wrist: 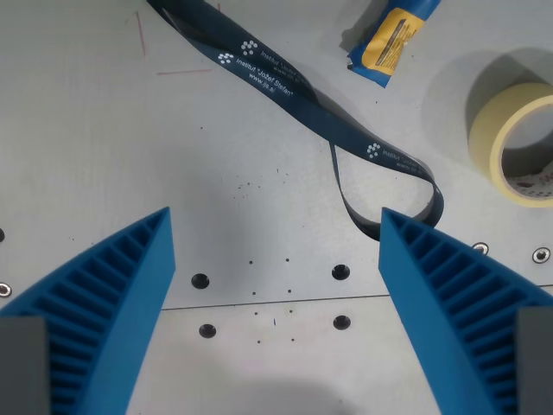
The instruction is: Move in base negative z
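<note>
My gripper [276,225] is open and empty, its two blue ribbed fingers [104,303] reaching up from the lower corners of the wrist view. Between and below them lies the bare grey metal table [104,130]. A dark blue lanyard [285,82] with white print runs from the top left down to a loop just beside the tip of the finger on the wrist view's right. Nothing is held between the jaws.
A roll of cream masking tape [514,143] lies at the wrist view's right edge. A blue and yellow packet [389,39] lies at the top. Several bolt holes [200,280] and a plate seam cross the table between the fingers.
</note>
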Tool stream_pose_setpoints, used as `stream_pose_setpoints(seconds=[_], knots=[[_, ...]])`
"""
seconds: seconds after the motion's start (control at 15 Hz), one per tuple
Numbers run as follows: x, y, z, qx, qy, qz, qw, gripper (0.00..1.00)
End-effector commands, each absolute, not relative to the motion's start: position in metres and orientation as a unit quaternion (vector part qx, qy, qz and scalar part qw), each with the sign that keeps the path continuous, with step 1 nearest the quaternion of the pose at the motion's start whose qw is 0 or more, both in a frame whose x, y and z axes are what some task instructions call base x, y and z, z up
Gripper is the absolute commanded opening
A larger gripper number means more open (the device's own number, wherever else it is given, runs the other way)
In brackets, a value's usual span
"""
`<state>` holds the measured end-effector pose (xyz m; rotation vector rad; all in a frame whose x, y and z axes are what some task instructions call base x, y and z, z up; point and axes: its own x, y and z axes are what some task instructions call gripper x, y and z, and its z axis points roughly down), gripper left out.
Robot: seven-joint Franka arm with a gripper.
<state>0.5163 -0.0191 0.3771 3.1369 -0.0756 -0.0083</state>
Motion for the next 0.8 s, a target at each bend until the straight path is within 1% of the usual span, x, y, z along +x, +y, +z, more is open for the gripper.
stream_pose_setpoints(seconds=[0.07, 0.8], knots=[[0.516, -0.019, 0.375, 1.0, -0.024, 0.0, 0.002, 1.0], [0.519, -0.019, 0.32, 1.0, -0.024, 0.0, 0.002, 1.0]])
